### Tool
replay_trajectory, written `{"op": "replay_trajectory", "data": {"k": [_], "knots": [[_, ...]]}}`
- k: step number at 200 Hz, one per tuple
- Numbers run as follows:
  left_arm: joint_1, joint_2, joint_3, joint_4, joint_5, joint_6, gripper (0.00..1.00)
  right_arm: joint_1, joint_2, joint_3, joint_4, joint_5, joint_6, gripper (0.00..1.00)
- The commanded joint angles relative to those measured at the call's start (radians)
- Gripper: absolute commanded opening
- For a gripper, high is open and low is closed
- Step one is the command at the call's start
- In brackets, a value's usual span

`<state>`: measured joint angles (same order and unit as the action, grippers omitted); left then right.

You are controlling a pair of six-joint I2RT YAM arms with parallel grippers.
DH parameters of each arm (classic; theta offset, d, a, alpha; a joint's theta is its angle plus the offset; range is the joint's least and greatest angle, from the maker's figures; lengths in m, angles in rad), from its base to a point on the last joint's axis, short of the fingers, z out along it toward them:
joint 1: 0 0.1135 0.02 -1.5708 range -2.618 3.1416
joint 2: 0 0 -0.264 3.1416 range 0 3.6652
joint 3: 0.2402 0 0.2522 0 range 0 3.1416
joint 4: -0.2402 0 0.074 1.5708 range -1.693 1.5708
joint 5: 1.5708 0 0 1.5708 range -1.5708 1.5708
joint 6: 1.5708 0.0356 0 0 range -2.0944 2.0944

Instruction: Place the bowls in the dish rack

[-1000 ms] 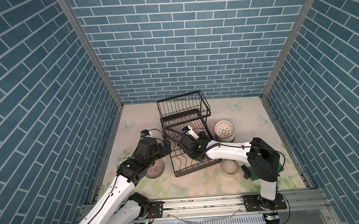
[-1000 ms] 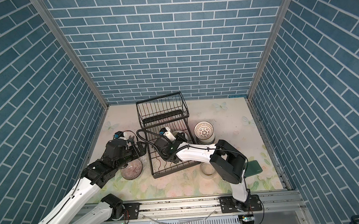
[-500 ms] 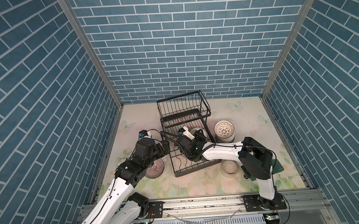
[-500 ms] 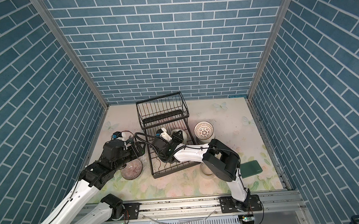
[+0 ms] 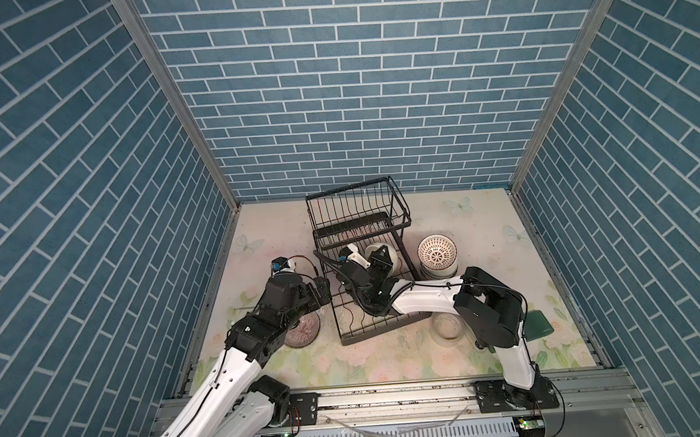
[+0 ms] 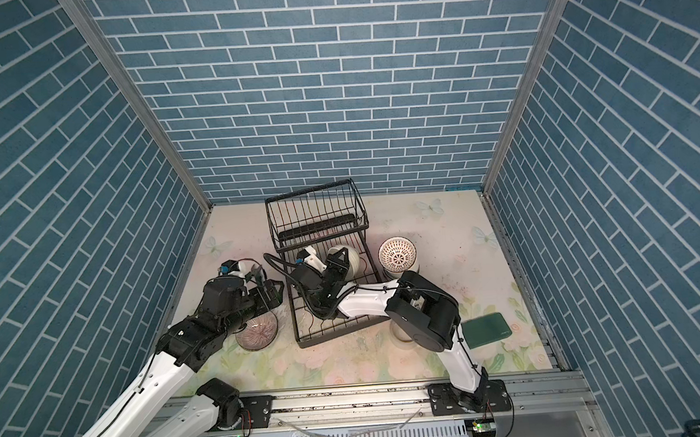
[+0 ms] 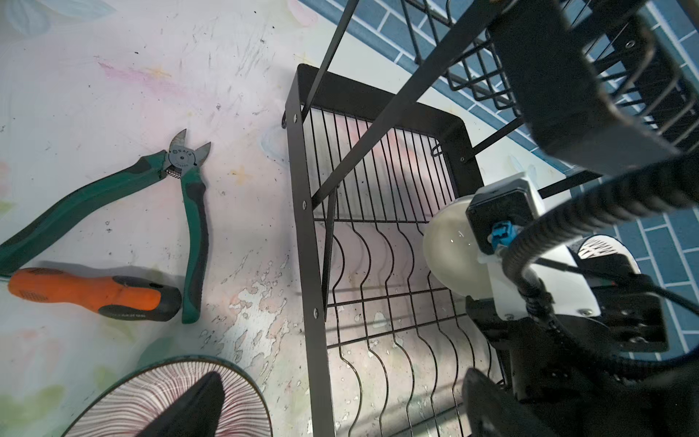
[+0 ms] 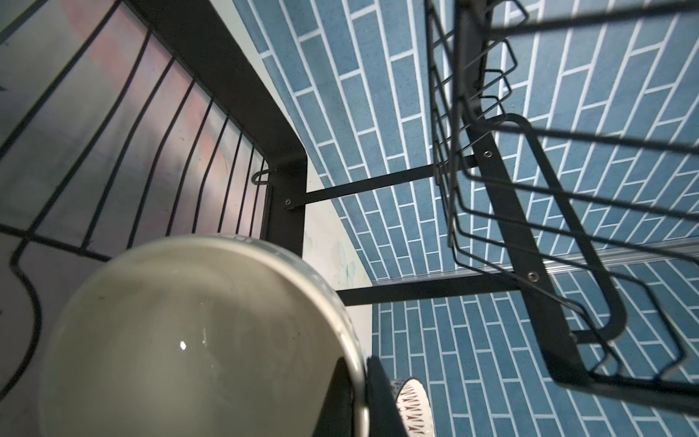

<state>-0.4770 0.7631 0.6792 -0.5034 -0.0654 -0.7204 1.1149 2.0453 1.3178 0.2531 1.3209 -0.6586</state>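
The black wire dish rack (image 5: 359,231) (image 6: 319,217) stands mid-table, and its lower tray (image 7: 302,227) (image 8: 287,151) shows in both wrist views. My right gripper (image 5: 378,263) (image 8: 361,401) is shut on the rim of a plain cream bowl (image 5: 383,253) (image 6: 351,261) (image 8: 189,340) (image 7: 450,257), held on edge over the tray under the upper basket. My left gripper (image 5: 323,290) (image 7: 340,408) is open, straddling the tray's left rail. One of its fingers hangs over a brown-striped bowl (image 5: 303,332) (image 6: 257,331) (image 7: 125,412). A stack of bowls topped by a lattice bowl (image 5: 438,253) (image 6: 397,255) (image 8: 412,405) stands right of the rack.
Green-handled pliers (image 7: 113,193) and an orange screwdriver (image 7: 94,291) lie on the mat left of the rack. A pale round thing (image 5: 446,326) sits by the rack's near right corner, partly under my right arm. A dark green flat pad (image 5: 538,324) (image 6: 486,330) lies at the right.
My right arm's elbow has swung left and the gripper has carried the cream bowl slightly deeper under the upper basket. The left arm has barely shifted.
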Motion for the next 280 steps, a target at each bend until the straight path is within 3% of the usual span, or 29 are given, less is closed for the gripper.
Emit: {"op": "replay_trajectory", "data": {"k": [1, 43, 280], "knots": [[0.007, -0.008, -0.01, -0.004, -0.004, 0.017, 1.0, -0.01, 0.019, -0.031, 0.219, 0.066, -0.173, 0.0], [0.007, -0.005, -0.01, -0.003, -0.007, 0.018, 1.0, -0.021, 0.039, -0.038, 0.269, 0.064, -0.247, 0.0], [0.007, 0.014, -0.005, 0.009, -0.004, 0.027, 1.0, -0.06, 0.133, 0.036, 0.239, 0.069, -0.369, 0.0]]}}
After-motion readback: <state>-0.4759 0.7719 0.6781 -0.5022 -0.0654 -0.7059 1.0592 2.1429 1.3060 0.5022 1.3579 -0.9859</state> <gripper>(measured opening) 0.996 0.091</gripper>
